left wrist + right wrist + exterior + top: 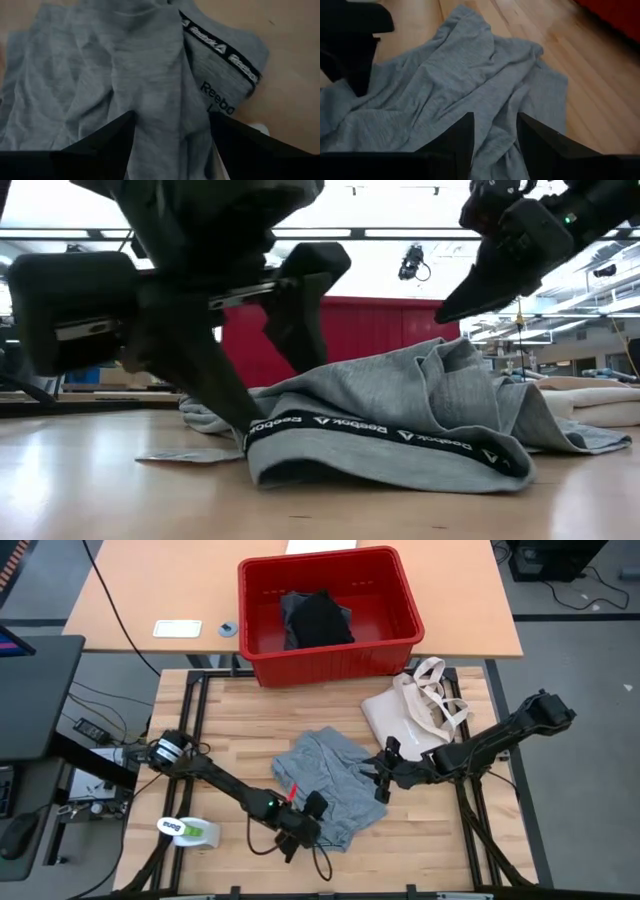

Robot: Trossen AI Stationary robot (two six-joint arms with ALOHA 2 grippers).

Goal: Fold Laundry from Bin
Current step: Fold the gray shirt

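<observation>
Your left gripper [305,825], fingers spread, sits at the crumpled light grey cotton T-shirt's [330,780] near edge; right gripper [385,768], half-parted, flanks its opposite side

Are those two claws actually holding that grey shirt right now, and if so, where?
Neither holds it. The left gripper stands open over the grey T-shirt near its collar band; cloth lies between the fingers, unpinched. The right gripper hovers open over the shirt's other edge.
</observation>
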